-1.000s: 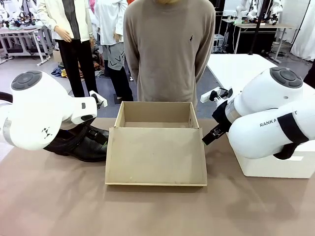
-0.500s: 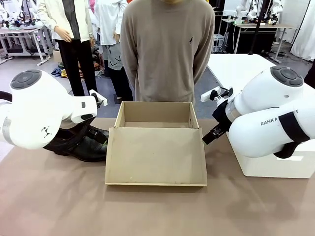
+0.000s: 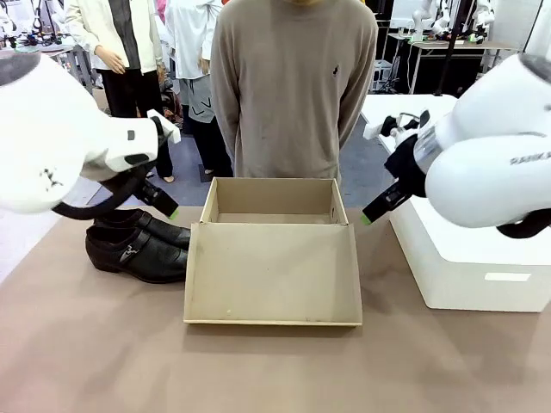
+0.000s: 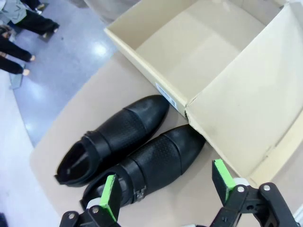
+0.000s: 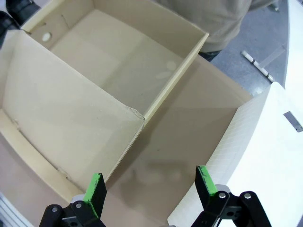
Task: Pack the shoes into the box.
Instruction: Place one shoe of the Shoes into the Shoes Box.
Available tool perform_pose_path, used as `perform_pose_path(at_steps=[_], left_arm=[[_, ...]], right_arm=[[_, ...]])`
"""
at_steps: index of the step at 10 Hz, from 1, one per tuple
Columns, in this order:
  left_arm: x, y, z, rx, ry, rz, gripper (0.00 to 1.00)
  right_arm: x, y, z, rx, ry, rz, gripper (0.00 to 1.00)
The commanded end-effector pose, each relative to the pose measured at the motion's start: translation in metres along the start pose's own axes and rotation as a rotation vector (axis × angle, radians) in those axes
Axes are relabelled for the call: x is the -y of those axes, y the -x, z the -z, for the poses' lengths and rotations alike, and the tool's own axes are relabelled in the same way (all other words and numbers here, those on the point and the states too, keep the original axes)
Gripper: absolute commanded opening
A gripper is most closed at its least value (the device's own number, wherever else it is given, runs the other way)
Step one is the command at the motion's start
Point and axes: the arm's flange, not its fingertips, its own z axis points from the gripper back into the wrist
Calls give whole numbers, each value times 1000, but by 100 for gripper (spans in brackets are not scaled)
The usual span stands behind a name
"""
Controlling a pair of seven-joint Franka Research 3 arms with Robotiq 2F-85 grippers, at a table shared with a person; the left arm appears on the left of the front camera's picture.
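Box (image 3: 274, 275) sits open and empty on the tabletop (image 3: 103, 361), with its flap lid folded down toward the robot. The shoes (image 3: 138, 245) lie side by side just left of the box, toes at its wall. Left gripper (image 4: 165, 185) hovers over the shoes and right gripper (image 5: 150, 182) over the box's right edge; fingers of both spread, holding nothing.

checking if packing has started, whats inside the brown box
Nothing: the box shows a bare cardboard floor and walls. Both shoes sit on the table beside it. In the front view its near wall covers the nearest strip of floor.
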Motion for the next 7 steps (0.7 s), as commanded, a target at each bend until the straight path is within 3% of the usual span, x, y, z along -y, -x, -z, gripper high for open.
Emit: perform_pose_path(at_steps=[1,4,7], left_arm=[[-1,-7,-25,9,8,51,100],[-4,-9,-46,38,46,99,100],[-24,-10,-71,177,176,290,100]], right_arm=[[6,-5,-28,12,-17,-54,100],[5,-5,-45,35,-65,-100,100],[13,7,-72,143,-192,-198,100]])
